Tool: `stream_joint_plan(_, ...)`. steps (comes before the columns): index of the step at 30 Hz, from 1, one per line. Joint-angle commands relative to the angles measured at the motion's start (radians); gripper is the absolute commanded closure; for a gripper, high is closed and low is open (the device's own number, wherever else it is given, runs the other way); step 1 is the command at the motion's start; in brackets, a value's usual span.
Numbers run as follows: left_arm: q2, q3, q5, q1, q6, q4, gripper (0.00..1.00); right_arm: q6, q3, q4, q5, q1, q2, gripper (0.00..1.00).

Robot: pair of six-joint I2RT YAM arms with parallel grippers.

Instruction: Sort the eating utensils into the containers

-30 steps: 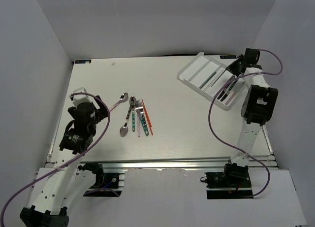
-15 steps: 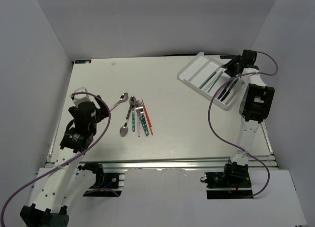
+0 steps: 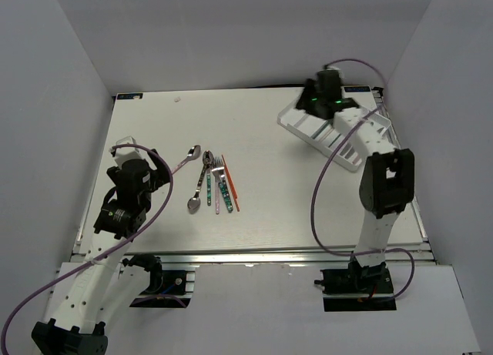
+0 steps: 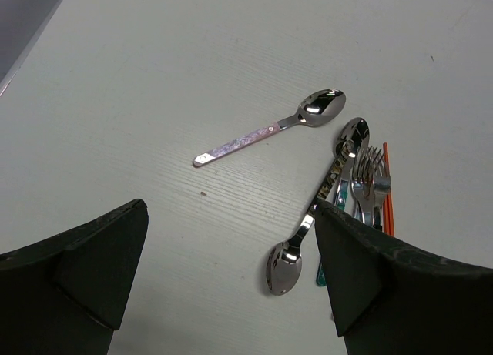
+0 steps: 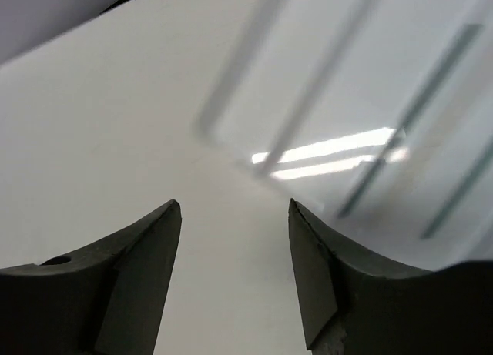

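Right gripper is over the upper right of the top view, just above the white tray. Its fingers are spread apart with nothing between them, so that hand is released and carrying nothing. In my right wrist view the tray fills the upper right of the frame, badly blurred. I can make out its long dividers and a few thin dark sticks lying along the compartments. I take them for chopsticks, but I can't tell how many, and in the top view my own arm hides most of the tray.

Over at the left of the top view, my left gripper hangs above the table, fingers splayed wide and gripping nothing.

So what's left? Plenty. Centre-left of the top view, the pink-handled spoon lies alone. Just to its right sits a tight bunch: a patterned-handle spoon, another spoon bowl, forks and an orange chopstick on the bunch's right side, some of them touching or overlapping. All of it is well apart from the tray.

My read is that a few slim pieces are sorted and most of the job is ahead. The bunch will need separating, one thin piece per trip across the table.
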Motion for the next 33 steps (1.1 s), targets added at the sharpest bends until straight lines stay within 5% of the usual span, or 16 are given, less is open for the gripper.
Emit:
stream_joint_plan(1, -0.009, -0.002, -0.012, -0.005, 0.000, -0.001, 0.02, -0.161, -0.084, -0.022, 0.158, 0.300, -0.112, 0.36)
stream_joint_plan(5, -0.001, -0.001, -0.009, -0.005, 0.000, -0.001, 0.02, -0.164, -0.031, -0.074, 0.237, 0.525, -0.047, 0.39)
stream_joint_plan(8, -0.004, -0.001, -0.015, -0.005, -0.001, -0.002, 0.02, -0.156, 0.087, -0.196, 0.312, 0.640, 0.070, 0.49)
stream_joint_plan(12, -0.012, -0.002, -0.018, -0.005, -0.001, -0.002, 0.02, -0.132, 0.048, -0.194, 0.338, 0.735, 0.066, 0.65)
stream_joint_plan(33, -0.016, -0.002, 0.002, -0.005, 0.002, 0.004, 0.02, -0.132, 0.003, -0.230, 0.226, 0.810, 0.194, 0.70)
